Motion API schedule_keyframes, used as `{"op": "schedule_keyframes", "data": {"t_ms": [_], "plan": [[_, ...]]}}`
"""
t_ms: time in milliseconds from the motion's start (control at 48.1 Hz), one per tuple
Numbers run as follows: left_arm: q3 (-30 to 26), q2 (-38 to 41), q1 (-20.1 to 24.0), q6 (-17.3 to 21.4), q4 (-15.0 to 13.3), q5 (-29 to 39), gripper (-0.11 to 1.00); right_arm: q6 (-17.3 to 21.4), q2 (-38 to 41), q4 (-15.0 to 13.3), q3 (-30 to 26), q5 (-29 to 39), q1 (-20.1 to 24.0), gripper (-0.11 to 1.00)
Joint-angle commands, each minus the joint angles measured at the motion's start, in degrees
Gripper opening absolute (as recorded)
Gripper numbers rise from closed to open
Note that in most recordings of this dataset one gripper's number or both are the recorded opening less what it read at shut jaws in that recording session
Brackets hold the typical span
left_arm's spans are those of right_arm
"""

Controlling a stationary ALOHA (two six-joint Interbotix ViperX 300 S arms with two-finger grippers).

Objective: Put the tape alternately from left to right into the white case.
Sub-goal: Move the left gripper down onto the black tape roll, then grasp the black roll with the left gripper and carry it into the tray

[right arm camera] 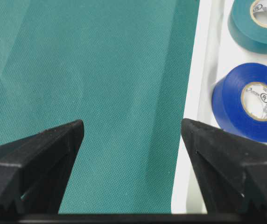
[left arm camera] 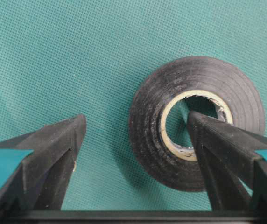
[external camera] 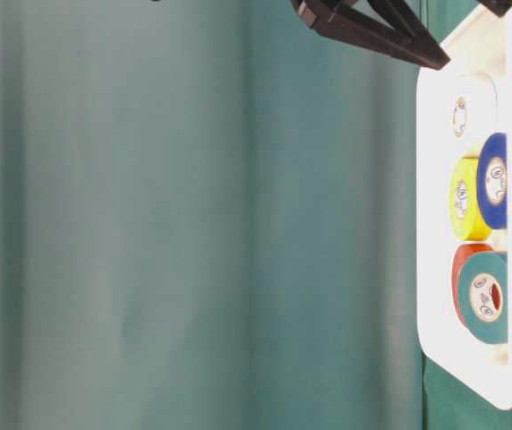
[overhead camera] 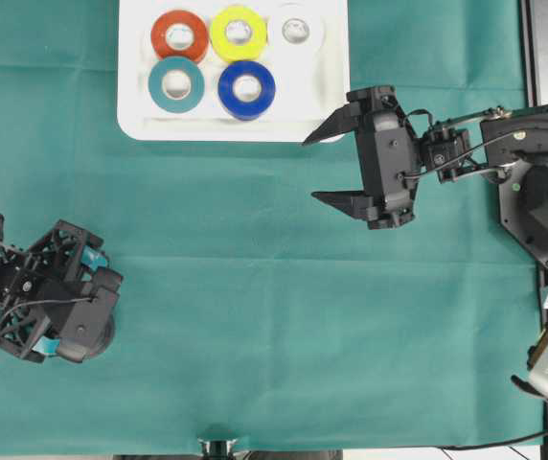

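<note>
Shallow white plastic case (overhead camera: pixel 140 120): holds five tape rolls, one slot free. Black tape roll (left arm camera: pixel 196 122): on green-covered bench, well away from case. Left gripper (left arm camera: pixel 136 135): wide, one finger inside roll's core, pickup in hand; next, close and lift. Right gripper (overhead camera: pixel 336 168): wide, empty, beside case.

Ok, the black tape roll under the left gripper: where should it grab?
Pinch the ring wall of the black tape roll from above. It lies flat with its core open, and one finger of the open left gripper looks already over the hole, the other outside.

Green cloth (overhead camera: pixel 255 316) — lightly creased
</note>
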Motion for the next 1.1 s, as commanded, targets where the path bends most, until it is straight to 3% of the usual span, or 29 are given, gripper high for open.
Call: {"op": "schedule_keyframes", "data": {"t_ms": [0,125,312,354,749,1082], "plan": [[-0.53,-0.35,0.09,0.00,-0.09,-0.35,0.93,0.09,-0.53,0.09,-0.62,-0.44,-0.09,0.83],[-0.44,-0.53,0.09,-0.09,-0.09,-0.35,0.82,0.09,-0.53,0.09,-0.44,-0.44,0.00,0.84],[-0.53,-0.88,-0.09,-0.18,-0.09,-0.88,0.30,0.09,-0.53,0.09,-0.35,-0.44,0.00,0.84],[-0.44,-0.79,-0.09,-0.09,-0.09,-1.05,0.23,0.09,-0.53,0.09,-0.35,-0.44,-0.09,0.84],[-1.23,-1.41,0.00,0.09,-0.09,-1.14,0.24,0.09,-0.53,0.09,-0.09,-0.44,0.00,0.83],[-2.11,-7.65,1.14,0.26,-0.09,-1.14,0.24,0.09,-0.53,0.09,0.00,-0.44,0.00,0.84]]}}
